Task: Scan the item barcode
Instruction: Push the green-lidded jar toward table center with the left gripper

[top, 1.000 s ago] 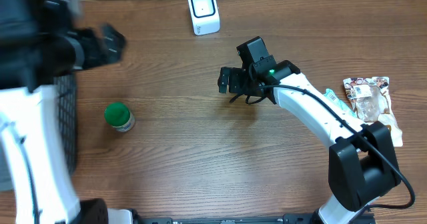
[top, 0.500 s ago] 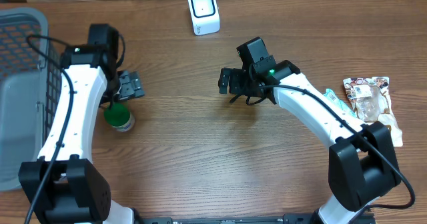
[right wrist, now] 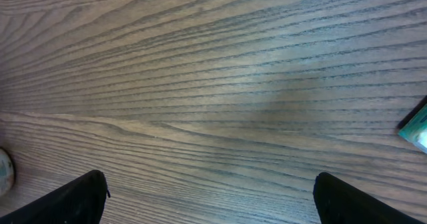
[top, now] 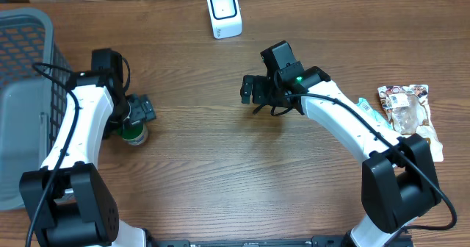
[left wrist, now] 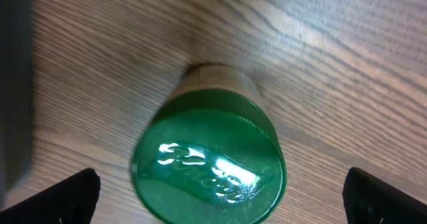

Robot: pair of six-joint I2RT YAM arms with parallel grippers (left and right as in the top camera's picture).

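left gripper (top: 136,112) hangs right over the green-lidded jar (left wrist: 210,161), jaws spread wide, gripping nothing. the jar stands upright on the wooden table (top: 220,173), near the grey basket (top: 29,70). right gripper (top: 253,90) hovers mid-table, wide open and empty. a snack packet (top: 407,113) lies off to the right. the white scanner (top: 224,12) sits at the far edge.

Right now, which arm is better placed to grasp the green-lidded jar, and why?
Left: the left gripper, open, hovers over the jar; the right gripper hangs over the table, far away.
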